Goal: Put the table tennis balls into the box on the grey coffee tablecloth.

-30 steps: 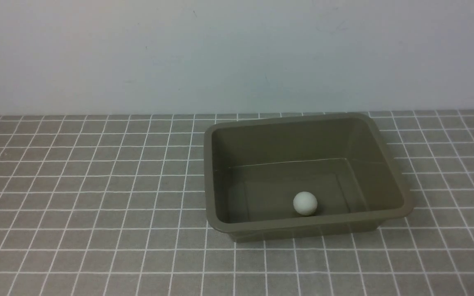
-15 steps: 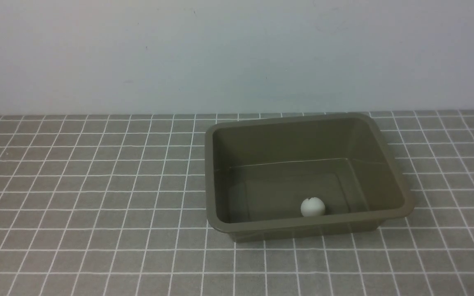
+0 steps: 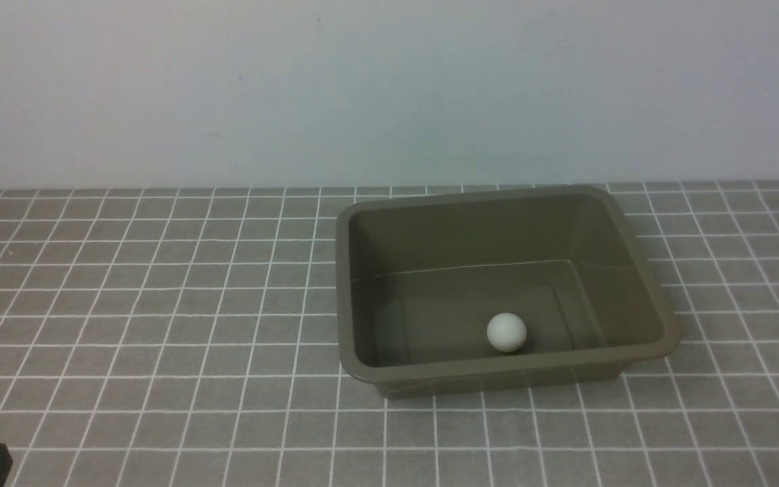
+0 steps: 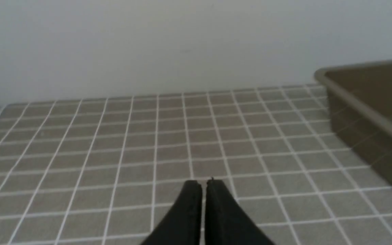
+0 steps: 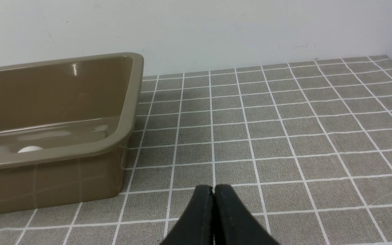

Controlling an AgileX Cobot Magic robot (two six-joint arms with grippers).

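**Operator:** Ball (image 3: 506,332) sits on the floor of the box (image 3: 656,304), close to the near wall and a bit right of centre. I count one ball and see no other on the grey coffee tablecloth (image 3: 159,304).

**Observer:** And the arms?

**Operator:** I have the left gripper (image 4: 203,184) low over bare cloth, left of the box, fingers pressed together on nothing. My right gripper (image 5: 213,189) is the same: fingers together, empty, over the cloth right of the box. From the front I only catch a dark tip at the near left corner.

**Observer:** So you'd call it finished?

**Operator:** For the ball I can see, yes, I'd judge it placed. If more are expected, they lie outside every view I have.

**Observer:** What could spoil it?

**Operator:** Mostly me. The box is light-looking plastic on loose cloth, so if I swing an arm across and clip the rim, it could slide or tip. A smooth ball on that glossy floor would roll at any nudge, though the walls should contain it. Dragging closed fingertips over the cloth could pucker it and shift the box too.
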